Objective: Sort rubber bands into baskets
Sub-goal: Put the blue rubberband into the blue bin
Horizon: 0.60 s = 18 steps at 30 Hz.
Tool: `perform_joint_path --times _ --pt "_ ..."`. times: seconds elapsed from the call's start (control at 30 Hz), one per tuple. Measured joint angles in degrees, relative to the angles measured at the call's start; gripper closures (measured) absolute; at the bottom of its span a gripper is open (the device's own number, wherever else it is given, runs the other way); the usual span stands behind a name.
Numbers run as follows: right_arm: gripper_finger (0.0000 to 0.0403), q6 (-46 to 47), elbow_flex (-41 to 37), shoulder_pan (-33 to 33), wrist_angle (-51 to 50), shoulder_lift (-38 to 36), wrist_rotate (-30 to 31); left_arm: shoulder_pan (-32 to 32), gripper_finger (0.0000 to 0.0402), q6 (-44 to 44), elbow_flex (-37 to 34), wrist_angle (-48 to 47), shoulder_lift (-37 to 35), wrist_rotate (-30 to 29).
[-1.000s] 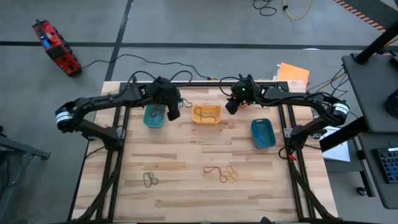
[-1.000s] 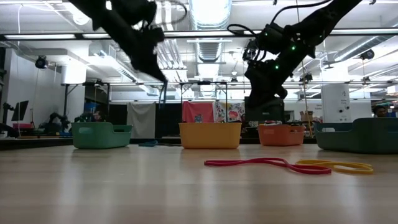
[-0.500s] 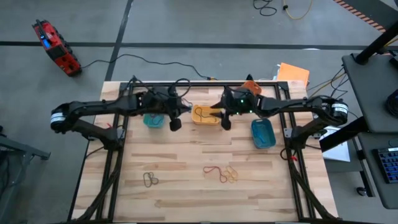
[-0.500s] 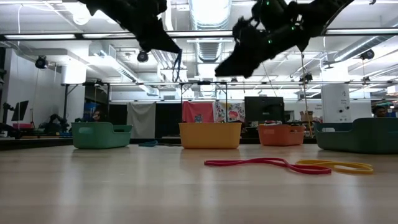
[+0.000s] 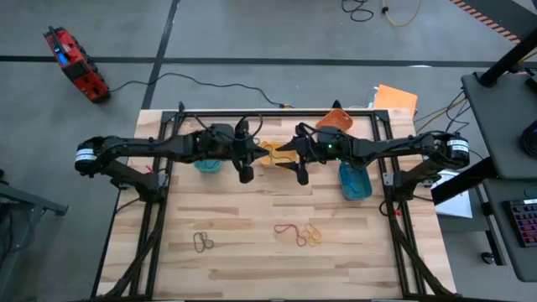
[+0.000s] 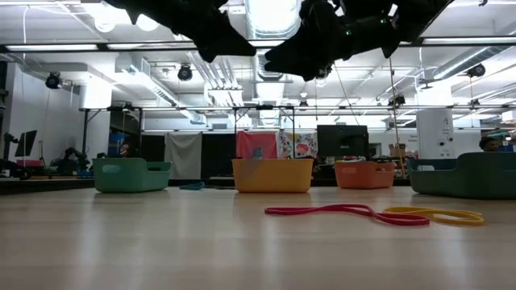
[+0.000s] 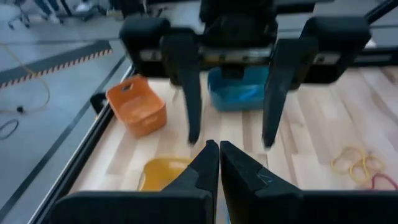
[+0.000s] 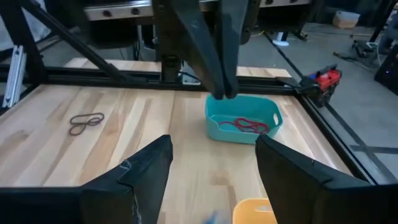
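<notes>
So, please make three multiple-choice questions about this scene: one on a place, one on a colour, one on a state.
1. Where do the red band and yellow bands lie?
A. in the blue basket
B. loose on the table, near its front
C. on the floor

2. What colour are the bands inside the teal basket?
A. red
B. blue
C. yellow

3. How are the fingers of the right gripper?
A. shut on a band
B. shut and empty
C. open

Answers:
1 B, the high view shows them on the bare wood.
2 A, the right wrist view shows red loops inside.
3 C, a wide gap shows between its fingers.
</notes>
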Motion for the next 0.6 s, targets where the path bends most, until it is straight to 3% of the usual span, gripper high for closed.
perform_joint_path --times 0.17,0.43,0.6 --pt "0.0178 1.1 0.0 0.0 -1.3 0.0 0.0 -0.5 0.0402 0.0 0.0 2.6 0.9 0.0" --pt "0.0179 5.4 0.0 0.7 -15.2 -0.2 0.0 -2.3 0.0402 -0.2 0.0 -9.2 0.9 -0.1" --pt "0.0179 7.7 0.0 1.6 -20.1 -0.2 0.0 -4.5 0.0402 1.9 0.0 -10.8 3.8 -0.1"
